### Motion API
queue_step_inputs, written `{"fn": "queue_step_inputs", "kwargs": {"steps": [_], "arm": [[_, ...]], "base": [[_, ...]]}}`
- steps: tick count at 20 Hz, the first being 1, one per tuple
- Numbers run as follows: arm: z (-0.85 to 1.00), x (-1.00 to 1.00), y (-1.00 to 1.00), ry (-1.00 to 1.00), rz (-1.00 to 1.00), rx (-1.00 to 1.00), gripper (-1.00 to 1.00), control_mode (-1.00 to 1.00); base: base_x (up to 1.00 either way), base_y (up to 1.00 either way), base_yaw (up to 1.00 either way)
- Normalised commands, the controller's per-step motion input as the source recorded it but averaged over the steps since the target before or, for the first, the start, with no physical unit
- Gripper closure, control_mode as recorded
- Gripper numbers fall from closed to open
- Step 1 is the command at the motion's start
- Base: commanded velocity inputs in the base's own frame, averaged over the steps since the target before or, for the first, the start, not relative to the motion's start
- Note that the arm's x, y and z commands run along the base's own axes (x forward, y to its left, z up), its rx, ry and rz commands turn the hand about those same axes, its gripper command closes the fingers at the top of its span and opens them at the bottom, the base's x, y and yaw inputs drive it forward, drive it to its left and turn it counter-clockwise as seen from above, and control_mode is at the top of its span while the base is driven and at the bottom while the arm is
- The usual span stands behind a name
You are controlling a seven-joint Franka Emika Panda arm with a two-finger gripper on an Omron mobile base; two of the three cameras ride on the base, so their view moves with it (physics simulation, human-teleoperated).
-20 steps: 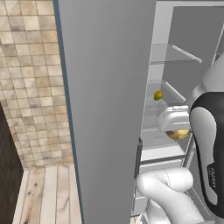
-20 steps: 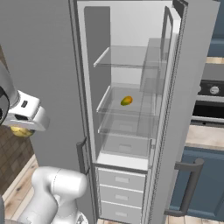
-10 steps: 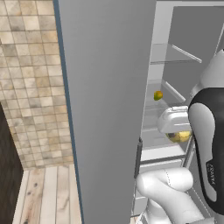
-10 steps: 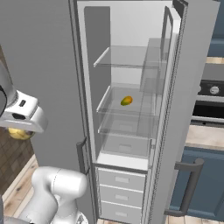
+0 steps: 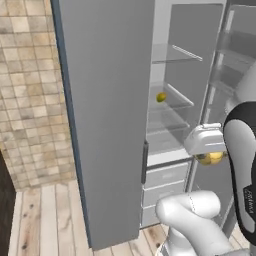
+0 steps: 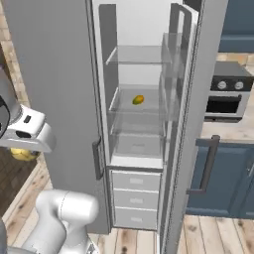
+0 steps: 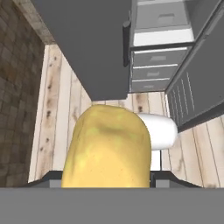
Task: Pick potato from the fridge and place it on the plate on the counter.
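Note:
The potato (image 7: 107, 146), a golden-yellow oval lump, sits between my fingers, and my gripper (image 5: 209, 153) is shut on it. It hangs under the white hand in front of the open fridge (image 5: 110, 100), at drawer height. From the right base view the gripper (image 6: 23, 148) is at the far left, outside the fridge (image 6: 139, 74), with the potato (image 6: 22, 154) below it. A strip of the beige counter (image 6: 225, 131) shows at the right over dark blue cabinets. The plate is out of view.
A rounder yellow-green fruit (image 6: 138, 99) lies on a glass shelf in the fridge. The big grey door (image 7: 87, 43) stands open beside the hand, and white drawers (image 6: 135, 198) fill the bottom. A toaster oven (image 6: 225, 96) sits on the counter. Wood floor (image 7: 61, 109) lies below.
The whole picture has shifted, so the base has moved; the fridge now sits a little differently in both base views. My gripper still holds the potato, slightly lower.

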Motion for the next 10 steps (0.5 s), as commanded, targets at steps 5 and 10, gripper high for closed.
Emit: {"fn": "queue_step_inputs", "kwargs": {"steps": [5,10], "arm": [[0.00,0.00,0.00,0.00,0.00,0.00,1.00,1.00],[0.00,0.00,0.00,0.00,0.00,0.00,1.00,1.00]], "base": [[-0.52,0.62,-0.65],[-0.43,0.04,-0.65]]}}
